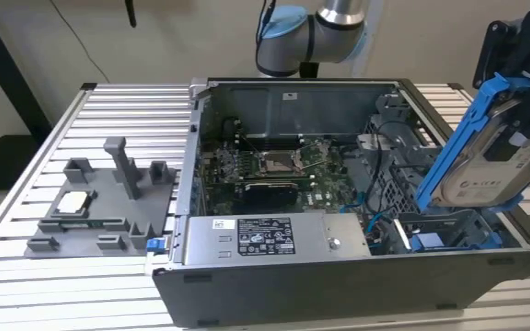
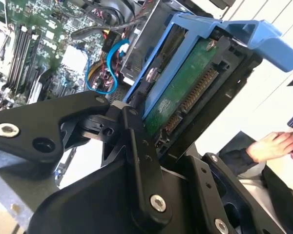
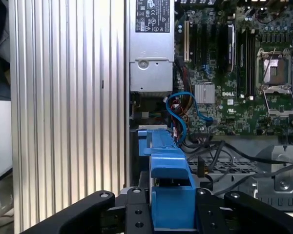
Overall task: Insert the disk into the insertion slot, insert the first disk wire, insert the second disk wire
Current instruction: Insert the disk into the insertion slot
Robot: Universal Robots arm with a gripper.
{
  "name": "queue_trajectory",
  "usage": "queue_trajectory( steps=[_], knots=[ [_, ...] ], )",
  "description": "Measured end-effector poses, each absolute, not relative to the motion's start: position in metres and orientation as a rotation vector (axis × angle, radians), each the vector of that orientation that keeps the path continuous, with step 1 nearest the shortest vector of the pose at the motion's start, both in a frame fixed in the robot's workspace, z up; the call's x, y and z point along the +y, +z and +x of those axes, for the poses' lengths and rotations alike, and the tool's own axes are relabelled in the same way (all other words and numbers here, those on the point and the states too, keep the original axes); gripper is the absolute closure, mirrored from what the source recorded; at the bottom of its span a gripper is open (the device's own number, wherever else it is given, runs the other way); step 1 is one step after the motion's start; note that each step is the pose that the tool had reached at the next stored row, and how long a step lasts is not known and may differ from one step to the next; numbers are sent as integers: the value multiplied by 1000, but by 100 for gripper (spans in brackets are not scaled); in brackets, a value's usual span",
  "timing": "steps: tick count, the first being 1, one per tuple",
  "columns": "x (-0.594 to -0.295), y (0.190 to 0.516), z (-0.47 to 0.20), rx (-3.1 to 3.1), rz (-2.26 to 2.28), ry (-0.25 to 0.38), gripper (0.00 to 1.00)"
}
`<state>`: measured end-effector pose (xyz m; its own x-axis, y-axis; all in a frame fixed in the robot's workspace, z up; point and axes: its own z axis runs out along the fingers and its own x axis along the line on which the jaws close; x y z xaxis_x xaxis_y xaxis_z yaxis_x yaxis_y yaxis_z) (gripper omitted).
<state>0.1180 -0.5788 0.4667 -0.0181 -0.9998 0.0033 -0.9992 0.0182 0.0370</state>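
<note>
My gripper [image 1: 515, 103] is shut on the disk [image 1: 486, 172], a silver-grey drive with a white label in a bright blue carrier. It hangs tilted, steeply on end, above the open computer case at the exterior view's right. The insertion slot [image 1: 458, 224], a grey bay of the drive cage, lies just below the disk's lower end, and the two are apart. In the second wrist view the black fingers [image 2: 136, 146] clamp the disk [image 2: 185, 92] with its green circuit side and connector showing. In the first wrist view the blue carrier [image 3: 168, 170] runs out from the gripper [image 3: 171, 214]. A loose blue wire [image 3: 178, 112] curls beside the cage.
A labelled grey power-supply box [image 1: 275, 238] fills the case's front, with the green motherboard [image 1: 275, 169] behind it. A grey fixture plate [image 1: 99, 207] sits on the slatted table [image 1: 108, 110] at the exterior view's left. A person's hand [image 2: 278, 144] is off the table.
</note>
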Motion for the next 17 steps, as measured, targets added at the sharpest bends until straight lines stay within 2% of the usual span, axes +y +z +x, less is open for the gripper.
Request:
queue_trajectory(
  steps=[17],
  knots=[
    [-579, 458, 118, -2221, 2181, -37, 68]
  ],
)
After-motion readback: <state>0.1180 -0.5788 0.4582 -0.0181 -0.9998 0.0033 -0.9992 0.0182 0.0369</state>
